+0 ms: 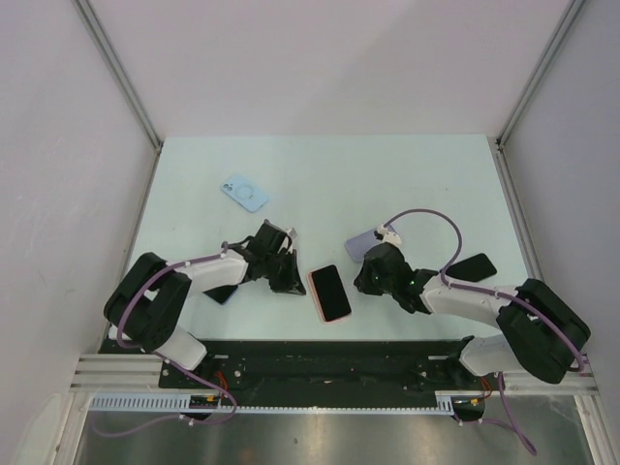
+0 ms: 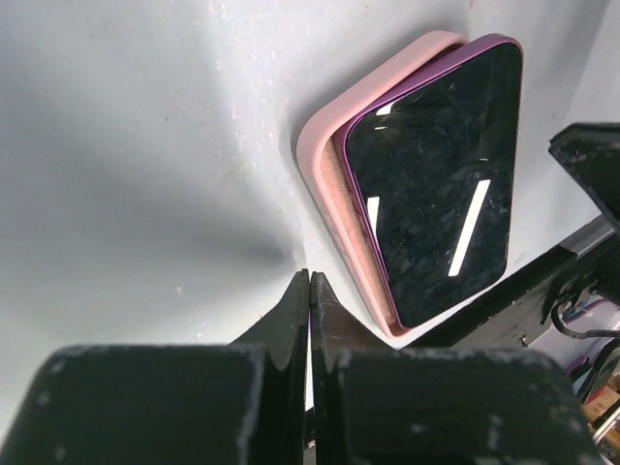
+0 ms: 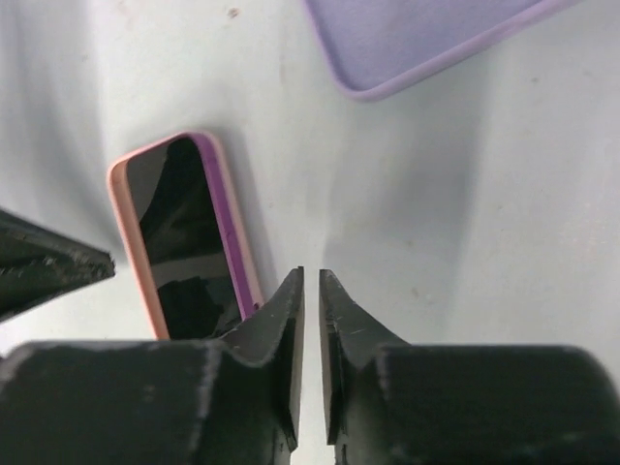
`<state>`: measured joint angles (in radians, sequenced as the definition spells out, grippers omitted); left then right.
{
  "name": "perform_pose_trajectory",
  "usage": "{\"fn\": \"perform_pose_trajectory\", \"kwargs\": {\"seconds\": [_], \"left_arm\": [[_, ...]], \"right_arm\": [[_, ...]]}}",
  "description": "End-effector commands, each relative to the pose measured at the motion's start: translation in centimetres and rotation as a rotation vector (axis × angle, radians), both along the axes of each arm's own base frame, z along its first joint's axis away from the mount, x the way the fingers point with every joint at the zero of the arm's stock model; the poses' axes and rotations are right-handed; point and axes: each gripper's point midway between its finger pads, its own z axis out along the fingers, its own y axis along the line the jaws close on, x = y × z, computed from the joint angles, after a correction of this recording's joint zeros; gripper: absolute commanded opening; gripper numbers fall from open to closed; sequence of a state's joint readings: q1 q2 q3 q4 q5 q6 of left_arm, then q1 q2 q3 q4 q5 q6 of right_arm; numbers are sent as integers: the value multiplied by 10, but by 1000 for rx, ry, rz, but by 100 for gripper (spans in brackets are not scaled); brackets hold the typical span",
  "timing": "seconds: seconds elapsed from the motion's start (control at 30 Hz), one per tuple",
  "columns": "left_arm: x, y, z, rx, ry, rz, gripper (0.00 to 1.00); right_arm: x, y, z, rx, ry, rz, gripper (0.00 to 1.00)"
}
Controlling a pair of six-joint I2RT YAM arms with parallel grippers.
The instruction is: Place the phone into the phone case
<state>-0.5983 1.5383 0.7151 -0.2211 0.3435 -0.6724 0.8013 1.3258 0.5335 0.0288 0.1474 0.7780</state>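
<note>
Left wrist view: phone (image 2: 431, 184) lies askew in the pink case (image 2: 325, 155), one long edge unseated (lining showing). Left gripper (image 2: 309, 281), pressed together, sits beside it; right gripper (image 3: 311, 281), thinly gapped, pinches nothing over bare table (image 3: 484, 242).

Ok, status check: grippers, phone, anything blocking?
Left gripper shut, empty. Right gripper barely open, empty. Purple phone in pink case, gap along one long edge. Nothing blocking.

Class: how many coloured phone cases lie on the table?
3: light blue case, far left; lavender case, by the right gripper; pink case, centre, with the phone. More may be hidden.
</note>
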Motion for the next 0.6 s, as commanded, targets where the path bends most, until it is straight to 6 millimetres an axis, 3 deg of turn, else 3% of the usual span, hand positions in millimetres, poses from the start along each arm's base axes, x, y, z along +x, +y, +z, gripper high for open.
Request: {"fn": "perform_pose_trajectory", "kwargs": {"seconds": [0.0,0.33,0.57], "left_arm": [[1,-7,0,-39,-19,-22,0],[-12,-17,-13,-95,41,-31,0],[-18,-24,-13,-117,46,-46,0]], "right_arm": [[17,-12,-4,-132,-25,-29,10],[12,9,-18,-231,-1,24,4],[-2,43,-22,-203,22,56,5]]}}
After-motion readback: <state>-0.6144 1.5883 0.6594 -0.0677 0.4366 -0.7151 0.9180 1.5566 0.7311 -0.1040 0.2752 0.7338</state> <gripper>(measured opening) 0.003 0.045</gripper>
